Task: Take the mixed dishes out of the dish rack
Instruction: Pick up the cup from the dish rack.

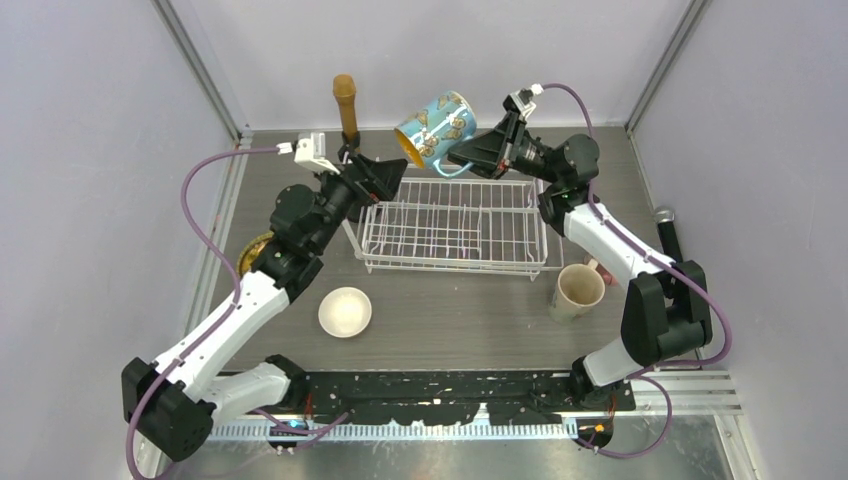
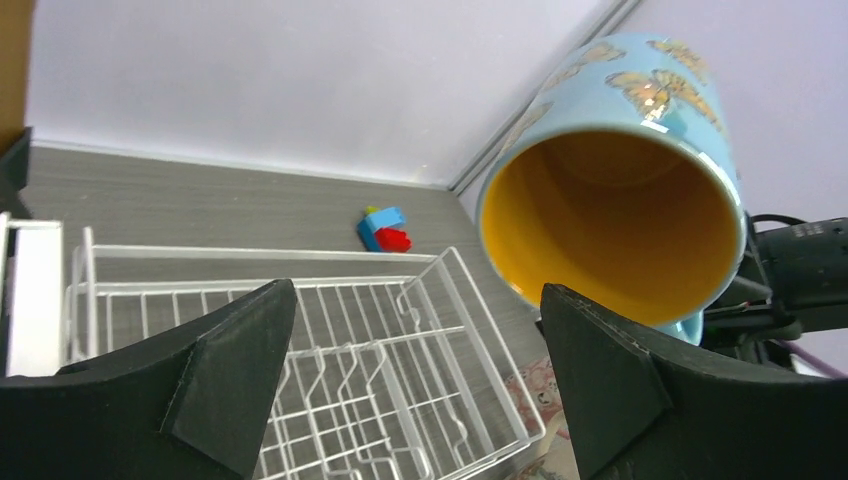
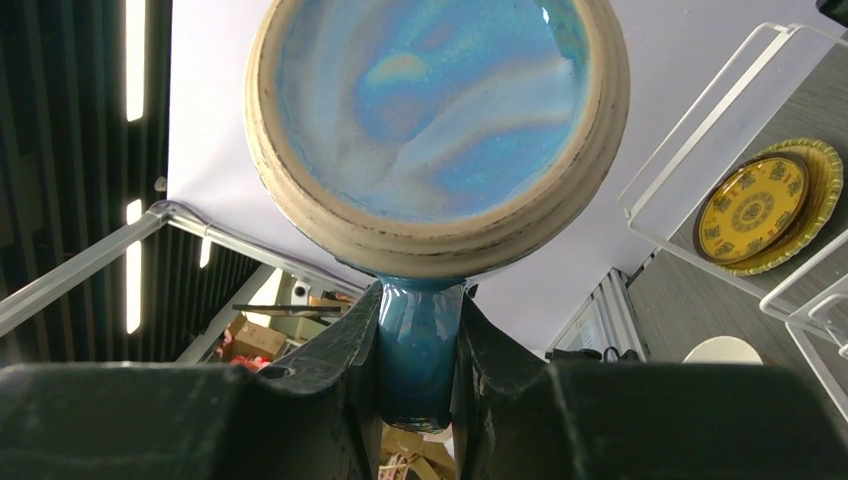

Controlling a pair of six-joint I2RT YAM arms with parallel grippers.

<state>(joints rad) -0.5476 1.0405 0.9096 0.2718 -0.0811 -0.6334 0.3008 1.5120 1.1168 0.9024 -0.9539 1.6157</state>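
Note:
My right gripper (image 1: 462, 156) is shut on the handle (image 3: 418, 350) of the blue mug (image 1: 435, 130), holding it tilted in the air above the far edge of the dish rack (image 1: 455, 235). The mug's orange inside (image 2: 620, 200) faces my left gripper (image 1: 396, 172), which is open just left of it with the mouth beyond its right finger (image 2: 600, 380). No dish shows inside the rack (image 2: 380, 370). A white bowl (image 1: 345, 311) and a cream mug (image 1: 578, 290) stand on the table in front of the rack. A golden plate (image 1: 255, 252) lies partly under my left arm.
A brown microphone-shaped stick (image 1: 346, 105) stands upright behind my left gripper. A small blue-and-red block (image 2: 385, 228) lies on the table beyond the rack. A black microphone (image 1: 668, 230) stands by my right arm. Walls close in the table on three sides.

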